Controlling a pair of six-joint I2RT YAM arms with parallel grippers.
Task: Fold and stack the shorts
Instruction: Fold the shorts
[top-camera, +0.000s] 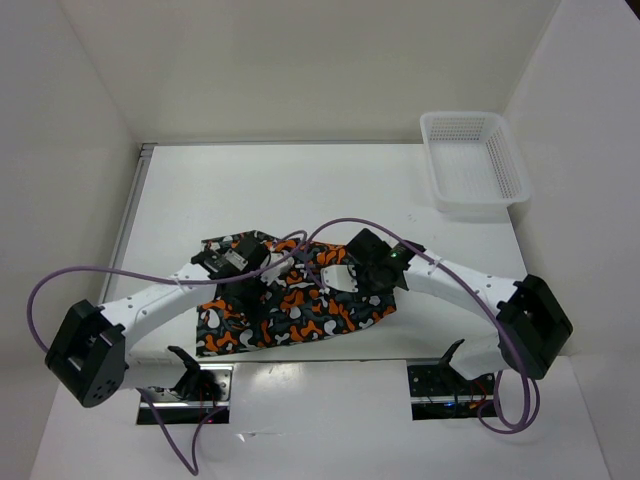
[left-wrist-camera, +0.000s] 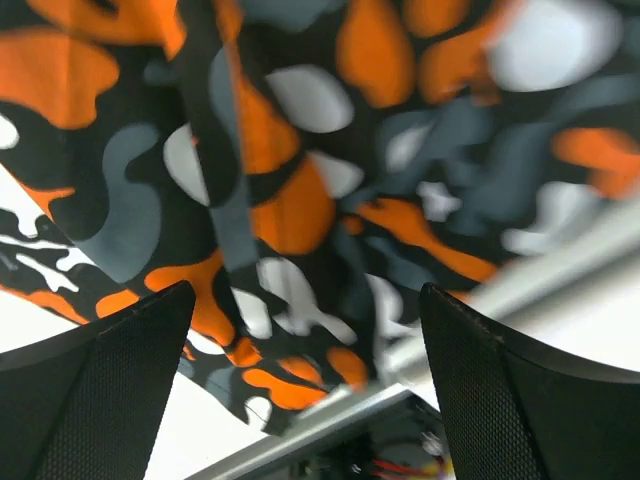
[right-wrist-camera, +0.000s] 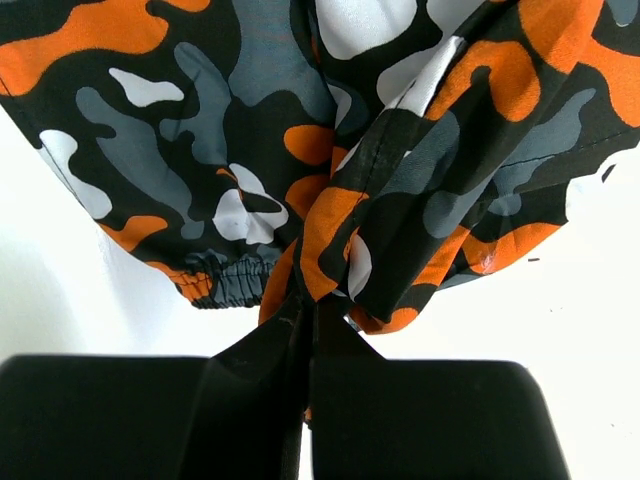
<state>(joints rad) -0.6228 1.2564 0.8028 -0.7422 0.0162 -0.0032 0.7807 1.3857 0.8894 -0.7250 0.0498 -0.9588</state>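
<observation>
The camouflage shorts (top-camera: 290, 310) lie spread in orange, black, white and grey on the white table, between the two arms. My left gripper (top-camera: 248, 290) hovers over their left part. In the left wrist view its black fingers (left-wrist-camera: 100, 400) stand far apart with nothing between them, and the shorts (left-wrist-camera: 300, 200) fill the space beyond. My right gripper (top-camera: 325, 278) is over the shorts' upper right part. It is shut (right-wrist-camera: 312, 310) on a bunched fold of the shorts (right-wrist-camera: 200, 130), with the elastic waistband (right-wrist-camera: 225, 285) just left of the pinch.
A white plastic mesh basket (top-camera: 472, 160) stands at the back right corner. The table's near edge, a metal rail (left-wrist-camera: 330, 415), shows below the shorts in the left wrist view. Purple cables (top-camera: 120, 270) arc over both arms.
</observation>
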